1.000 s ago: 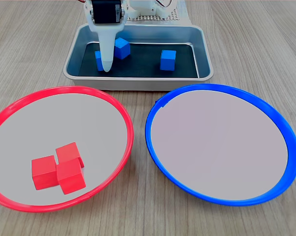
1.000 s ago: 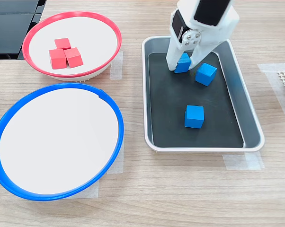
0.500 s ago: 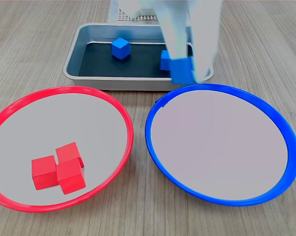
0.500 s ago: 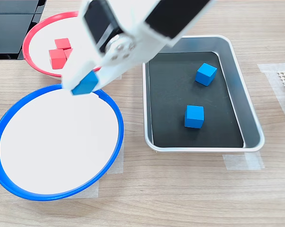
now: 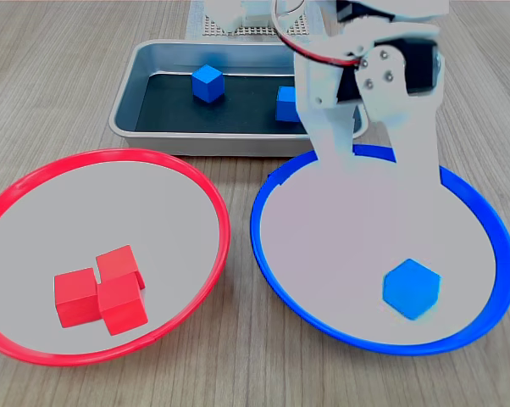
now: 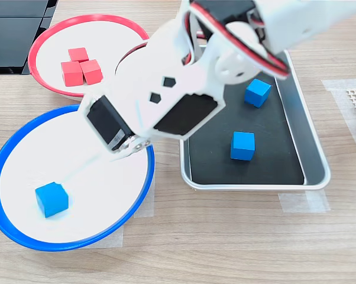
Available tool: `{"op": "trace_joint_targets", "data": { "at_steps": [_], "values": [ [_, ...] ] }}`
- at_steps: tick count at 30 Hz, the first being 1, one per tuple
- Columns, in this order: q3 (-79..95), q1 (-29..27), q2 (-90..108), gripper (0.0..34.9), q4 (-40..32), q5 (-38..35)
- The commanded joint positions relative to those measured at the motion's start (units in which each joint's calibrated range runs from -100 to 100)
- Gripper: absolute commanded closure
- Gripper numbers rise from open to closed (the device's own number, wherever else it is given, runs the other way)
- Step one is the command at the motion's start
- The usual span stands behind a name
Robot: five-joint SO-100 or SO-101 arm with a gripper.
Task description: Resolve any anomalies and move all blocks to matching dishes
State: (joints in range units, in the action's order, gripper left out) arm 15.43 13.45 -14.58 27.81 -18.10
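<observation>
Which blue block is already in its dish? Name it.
The lone blue block lying in the blue dish, clear of the gripper. The other two sit in the tray.

Even, bright overhead light; soft shadows. Both exterior views sharp; faint sheen on metal tray [image 5: 238, 144] rim.

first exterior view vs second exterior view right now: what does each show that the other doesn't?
Only the first exterior view: the open tool from the front, fingers apart above the blue dish.

Only the second exterior view: tape strips on the table, a black object at top left, and both tray cubes unobstructed.

Both: three red cubes in the red dish, one blue cube lying free in the blue dish, two blue cubes left in the tray.
</observation>
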Motion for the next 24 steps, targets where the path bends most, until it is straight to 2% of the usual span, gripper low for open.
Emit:
{"op": "trace_joint_targets", "data": {
  "at_steps": [1,2,3,4,6,9,12,17,24],
  "values": [
    [-0.54,-1.07,11.04,17.6,12.26,0.83],
    [-1.45,-2.11,14.19,17.6,19.61,1.17],
    [-1.73,-2.67,15.73,17.6,23.65,1.17],
    [-0.91,-4.65,20.76,17.5,35.12,-0.2],
    [2.37,-6.25,24.51,18.7,41.48,-2.59],
    [10.56,-8.79,29.29,19.7,44.53,-7.18],
    [20.21,-10.2,32.87,20.7,40.82,-13.63],
    [26.77,-8.79,33.38,22.6,34.79,-18.71],
    [31.5,-6.25,32.02,21.2,29.43,-20.61]
  ]
}}
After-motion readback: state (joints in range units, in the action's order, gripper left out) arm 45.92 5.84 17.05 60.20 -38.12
